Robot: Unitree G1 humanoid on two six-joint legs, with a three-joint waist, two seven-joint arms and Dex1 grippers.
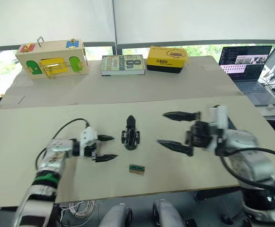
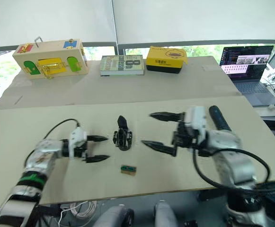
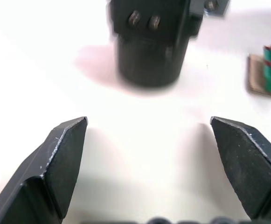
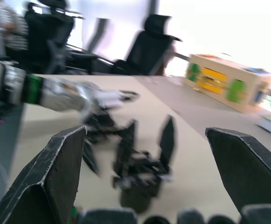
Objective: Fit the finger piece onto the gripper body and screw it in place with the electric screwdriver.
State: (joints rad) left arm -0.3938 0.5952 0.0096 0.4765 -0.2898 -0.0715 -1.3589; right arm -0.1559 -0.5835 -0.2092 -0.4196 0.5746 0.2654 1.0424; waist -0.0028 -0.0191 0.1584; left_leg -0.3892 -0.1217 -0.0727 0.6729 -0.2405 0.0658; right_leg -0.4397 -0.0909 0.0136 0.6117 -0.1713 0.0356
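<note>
The gripper body (image 1: 130, 141), a chunky black block, lies mid-table. The pointed black finger piece (image 1: 130, 121) sticks out of its far side, touching it. My left gripper (image 1: 105, 147) is open just left of the body, level with the table; the left wrist view shows the body (image 3: 149, 42) ahead of the open fingers (image 3: 56, 163). My right gripper (image 1: 175, 131) is open to the right of the body, and it holds nothing. The electric screwdriver (image 2: 219, 118) lies on the table behind my right gripper, partly hidden by it.
A small green-and-tan piece (image 1: 137, 169) lies near the front edge, below the body. A wooden latch box (image 1: 52, 57), a book (image 1: 123, 65) and a yellow box (image 1: 166, 59) line the far side. A laptop (image 1: 243, 61) stands at the far right.
</note>
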